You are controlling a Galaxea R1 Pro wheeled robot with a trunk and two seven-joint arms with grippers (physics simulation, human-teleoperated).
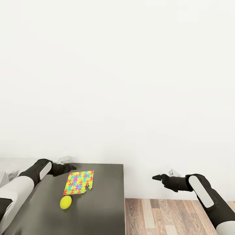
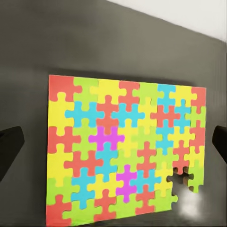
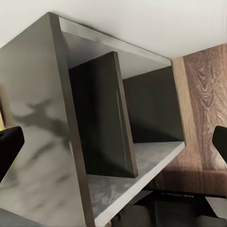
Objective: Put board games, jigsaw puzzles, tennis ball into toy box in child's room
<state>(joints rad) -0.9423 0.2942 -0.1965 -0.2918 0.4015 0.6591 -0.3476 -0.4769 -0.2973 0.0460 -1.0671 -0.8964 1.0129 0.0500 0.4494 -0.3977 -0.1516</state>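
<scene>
Tennis ball (image 1: 65, 202) beside jigsaw puzzle (image 1: 79, 182) on table (image 1: 107, 202); both jaws spread, empty.

The table (image 1: 98, 202) top is showing a dark, smooth, faintly glossy finish beneath the matt, bright puzzle sheet (image 2: 124, 151); wood-grain floor planks (image 1: 169, 217) are lying beyond the right fingers.

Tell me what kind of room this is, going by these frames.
Likely a child's room or playroom. A multicoloured jigsaw puzzle and a yellow-green tennis ball lie on a dark grey desk section against a plain white wall, with wood plank floor beside it.
</scene>
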